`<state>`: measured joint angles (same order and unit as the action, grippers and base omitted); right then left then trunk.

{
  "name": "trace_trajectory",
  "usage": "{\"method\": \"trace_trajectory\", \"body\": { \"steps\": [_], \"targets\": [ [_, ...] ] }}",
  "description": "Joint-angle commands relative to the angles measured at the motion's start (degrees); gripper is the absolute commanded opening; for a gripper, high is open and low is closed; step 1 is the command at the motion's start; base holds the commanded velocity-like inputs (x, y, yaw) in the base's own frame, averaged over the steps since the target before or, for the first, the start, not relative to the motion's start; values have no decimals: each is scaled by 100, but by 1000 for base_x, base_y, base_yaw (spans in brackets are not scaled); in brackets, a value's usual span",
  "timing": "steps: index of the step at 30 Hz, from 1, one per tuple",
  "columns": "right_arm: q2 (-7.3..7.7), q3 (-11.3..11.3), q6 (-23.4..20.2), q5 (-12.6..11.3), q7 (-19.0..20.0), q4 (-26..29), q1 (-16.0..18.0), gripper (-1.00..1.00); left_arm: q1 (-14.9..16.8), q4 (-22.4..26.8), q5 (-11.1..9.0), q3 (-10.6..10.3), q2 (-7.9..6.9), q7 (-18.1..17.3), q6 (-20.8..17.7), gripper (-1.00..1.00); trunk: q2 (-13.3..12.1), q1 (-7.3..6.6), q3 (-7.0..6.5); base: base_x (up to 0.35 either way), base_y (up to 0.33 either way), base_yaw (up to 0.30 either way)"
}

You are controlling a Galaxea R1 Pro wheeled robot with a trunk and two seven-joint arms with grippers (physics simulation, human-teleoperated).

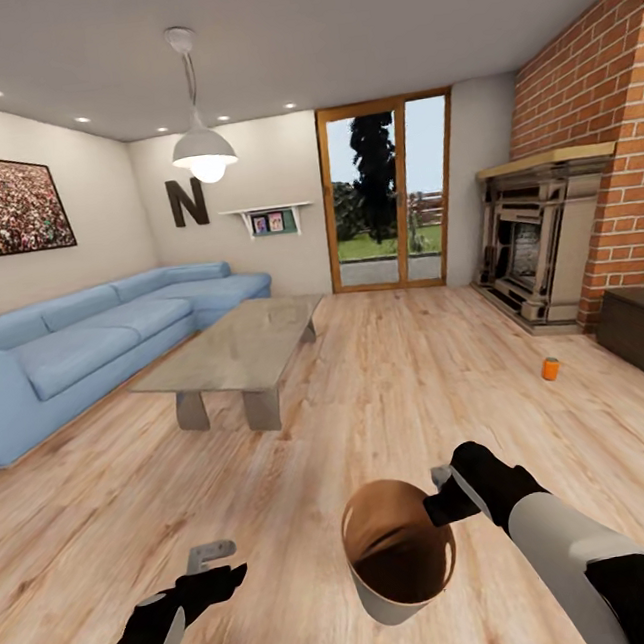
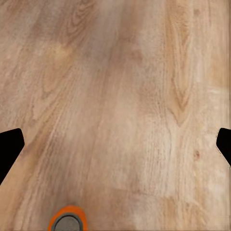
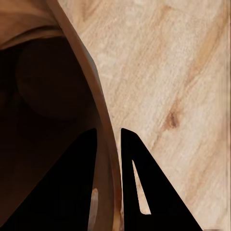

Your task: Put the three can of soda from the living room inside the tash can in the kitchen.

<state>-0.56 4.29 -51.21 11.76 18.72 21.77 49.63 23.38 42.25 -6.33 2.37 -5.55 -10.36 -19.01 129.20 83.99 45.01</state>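
Grey outside and wood-brown inside, the trash can hangs from my right gripper, pinched by its thin rim; I judge it light and stiff, fine to carry this way. One orange soda can stands on the wood floor near the fireplace. It should be light and smooth, best taken around its sides. My left gripper is spread wide, and its wrist camera catches another orange can below.

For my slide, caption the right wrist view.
Right fingers pinch the bin's rim above the wood floor.
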Motion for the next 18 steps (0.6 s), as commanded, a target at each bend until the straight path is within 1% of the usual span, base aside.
{"method": "trace_trajectory", "body": {
  "steps": [1,5,7,11,18],
  "targets": [
    [-2,-25,-20,-147,26,3,3,-100,0,0,0,0,0,0,1,100,0,0,-1,3,-132,-29],
    [-15,-25,-20,-147,26,3,3,-100,0,-2,0,0,1,-19,-4,100,0,0,-3,1,-56,-14],
    [-12,-27,-20,-147,26,3,3,-100,0,-8,-2,0,1,-61,-7,100,0,0,-3,0,132,-69],
    [-4,-32,-20,-147,26,3,3,-100,0,-7,1,-7,1,-96,-11,100,0,0,-3,0,244,-174],
    [-6,-34,-20,-147,26,3,3,-100,0,-16,40,-18,3,-106,-23,100,0,0,-3,-1,311,-242]
  ]
}}
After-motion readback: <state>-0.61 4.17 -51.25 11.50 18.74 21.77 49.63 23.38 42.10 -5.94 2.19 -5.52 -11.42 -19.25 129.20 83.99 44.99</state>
